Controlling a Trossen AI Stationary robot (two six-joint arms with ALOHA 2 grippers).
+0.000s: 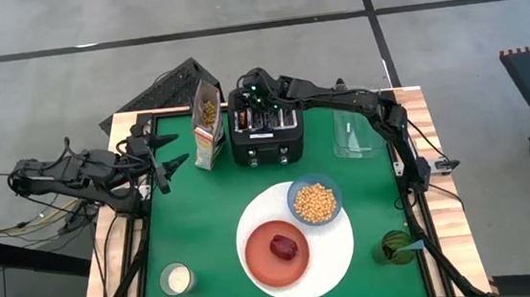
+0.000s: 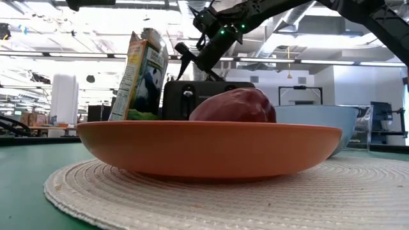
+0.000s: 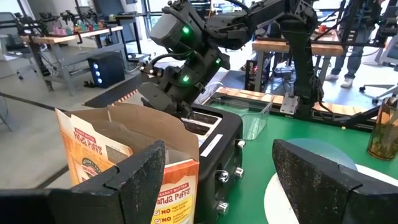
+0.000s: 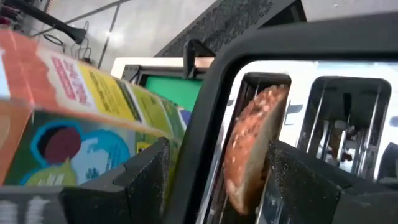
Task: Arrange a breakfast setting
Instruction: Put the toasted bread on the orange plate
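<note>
A ring bagel stands on edge in a slot of the black toaster at the table's far middle. My right gripper is open above the toaster, one finger on each side of the bagel. A large white woven placemat near the front carries a red-orange plate with a dark red piece, and a blue bowl of yellow cereal. A blue handle sticks out of a dark glass at the right. My left gripper is open and empty at the left edge. My right gripper points down over the toaster slot with the bagel's upper edge between its open fingers. One finger overlaps the bagel's side in the wrist view. I cannot tell whether it touches the bagel.
An open cereal box stands just left of the toaster. A clear container stands right of the toaster. A small white-filled cup sits at the front left. Green table surface shows between the box and the placemat.
</note>
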